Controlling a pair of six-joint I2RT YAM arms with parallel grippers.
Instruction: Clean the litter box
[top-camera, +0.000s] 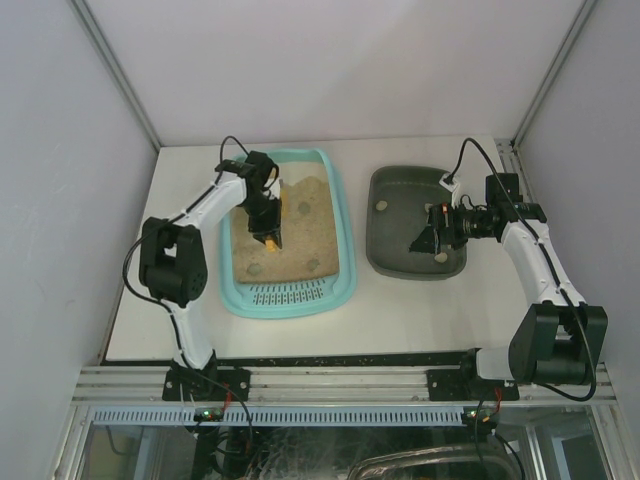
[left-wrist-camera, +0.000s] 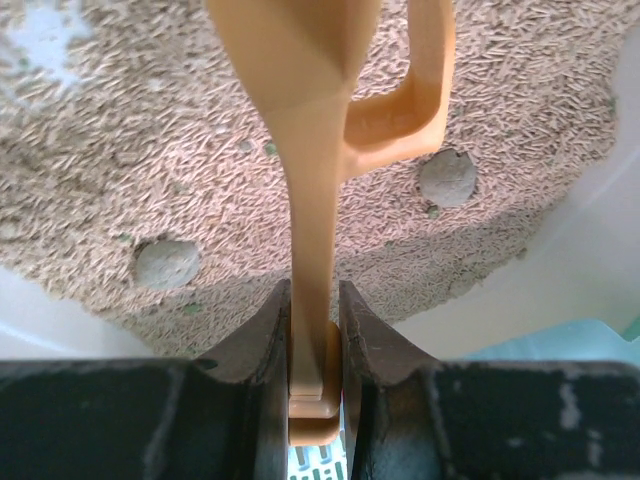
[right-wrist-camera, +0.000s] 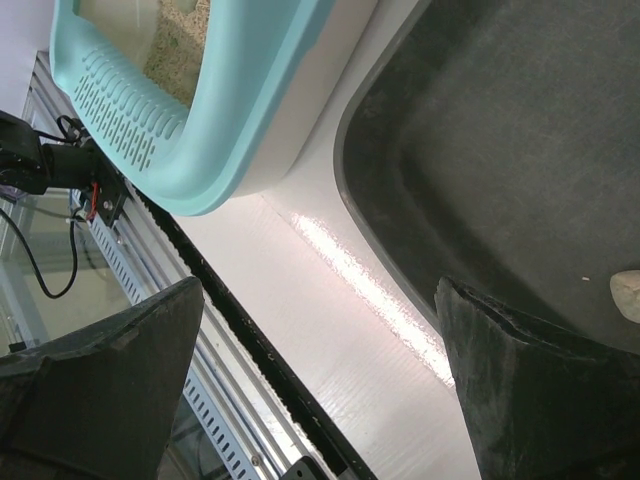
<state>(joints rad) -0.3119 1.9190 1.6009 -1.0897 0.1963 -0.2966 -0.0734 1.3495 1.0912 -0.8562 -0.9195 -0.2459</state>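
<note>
While my left hand (top-camera: 268, 236) hangs over the litter box (top-camera: 290, 297), its two fingers (left-wrist-camera: 250, 350) are pressed tight on the flat handle of an orange scoop (left-wrist-camera: 312, 150), pinching it from both sides. The box sits on the left half of the white desk (top-camera: 400, 310), directly beneath that hand, with its slotted end toward my bases. Tan sand (left-wrist-camera: 130, 150) covers most of its floor, and the scoop's head reaches out above the sand. Three round grey clumps (left-wrist-camera: 165, 263) lie on the sand, on either side of the handle; I cannot tell whether the scoop touches any.

My right hand (top-camera: 428, 238) is spread wide with nothing between its fingers (right-wrist-camera: 120, 380). It hovers over the dark grey tray (top-camera: 410, 200), which stands just beside the box on its right, with a strip of bare desk between them. From that hand the box lies off to the left, apart from it. A few pale lumps (top-camera: 381, 206) rest in the tray.
</note>
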